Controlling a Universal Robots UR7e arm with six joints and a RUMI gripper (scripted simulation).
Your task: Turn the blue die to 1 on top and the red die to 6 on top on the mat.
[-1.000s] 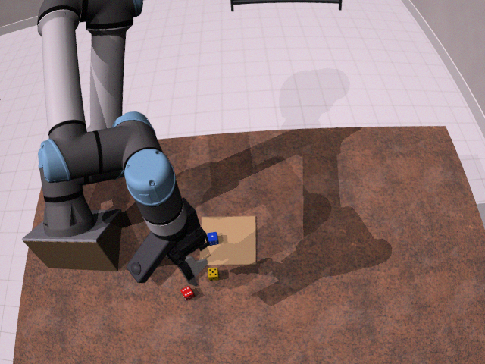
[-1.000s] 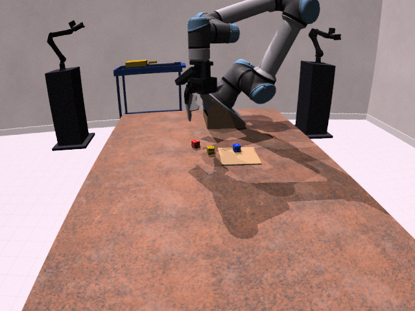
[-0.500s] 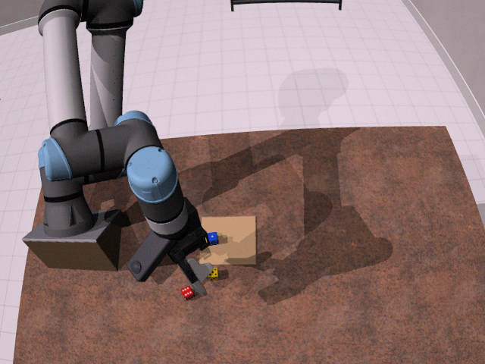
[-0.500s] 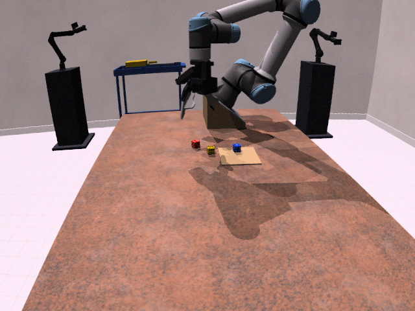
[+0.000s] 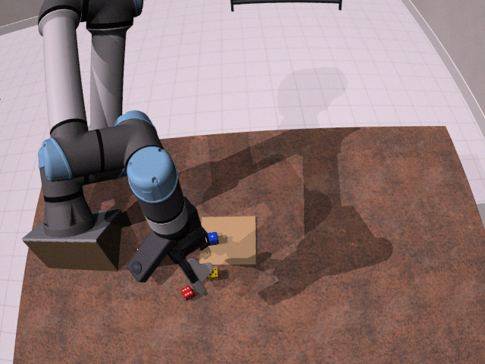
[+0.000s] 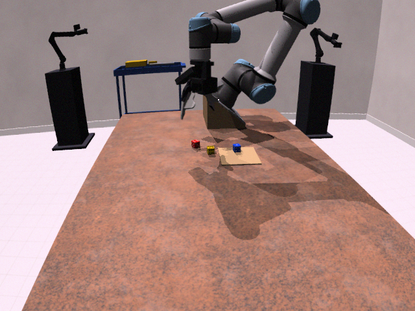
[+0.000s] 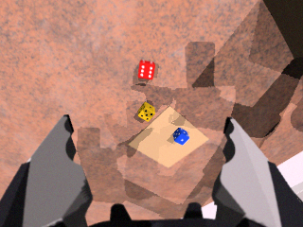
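You see the claw [image 5: 201, 264] [image 6: 214, 108] [image 7: 150, 116] wide open above the desk [image 5: 352, 321] [image 6: 201, 234] [image 7: 57, 57]. The blue die [image 5: 212, 238] [image 6: 236, 148] [image 7: 181, 136] lies on the tan mat [image 5: 242, 230] [image 6: 241, 159] [image 7: 166, 153], its 1 uppermost. The yellow die [image 5: 213, 273] [image 6: 210, 149] [image 7: 147, 112], 5 uppermost, lies just beside the mat; the red die [image 5: 187, 292] [image 6: 195, 144] [image 7: 147, 70], 6 uppermost, lies off the mat, beyond the yellow one.

Grpr [image 5: 204, 266] [image 6: 213, 122] [image 7: 148, 119] | fingers spread wider vs. earlier pics | now fully opn
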